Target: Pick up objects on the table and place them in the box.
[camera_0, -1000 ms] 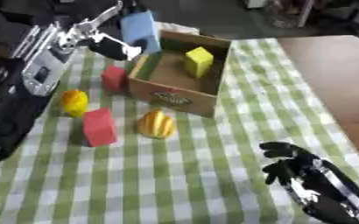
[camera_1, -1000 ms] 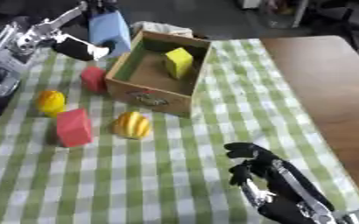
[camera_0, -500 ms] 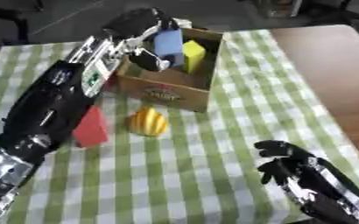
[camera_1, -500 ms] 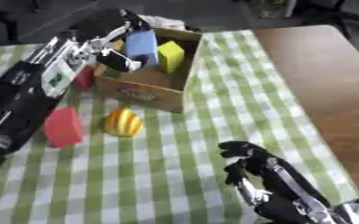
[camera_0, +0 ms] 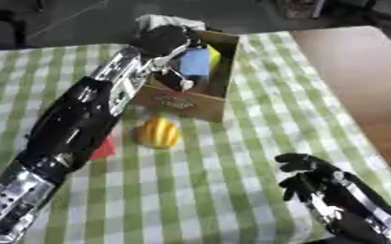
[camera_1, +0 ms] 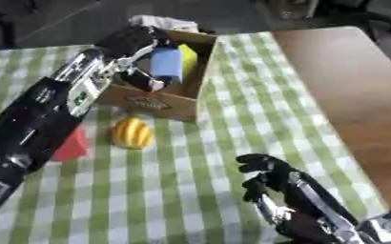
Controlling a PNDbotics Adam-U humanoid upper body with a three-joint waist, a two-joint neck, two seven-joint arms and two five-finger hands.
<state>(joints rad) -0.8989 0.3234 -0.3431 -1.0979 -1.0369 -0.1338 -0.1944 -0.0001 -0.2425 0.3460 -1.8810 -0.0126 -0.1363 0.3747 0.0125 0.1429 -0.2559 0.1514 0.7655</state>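
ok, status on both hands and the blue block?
Left hand holding blue block over box. Right hand idle, low right. Nothing blocking.

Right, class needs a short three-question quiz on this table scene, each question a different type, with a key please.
1. True or false: the left robot hand holds the blue block over the cardboard box.
2. Which thing lies on the checked cloth just in front of the box? A) a green cup B) a yellow ridged croissant C) a spoon
3. Fill in: the right robot hand rests near the lower ____ corner of the view, holding nothing.

Key: 1 true; 2 B; 3 right.
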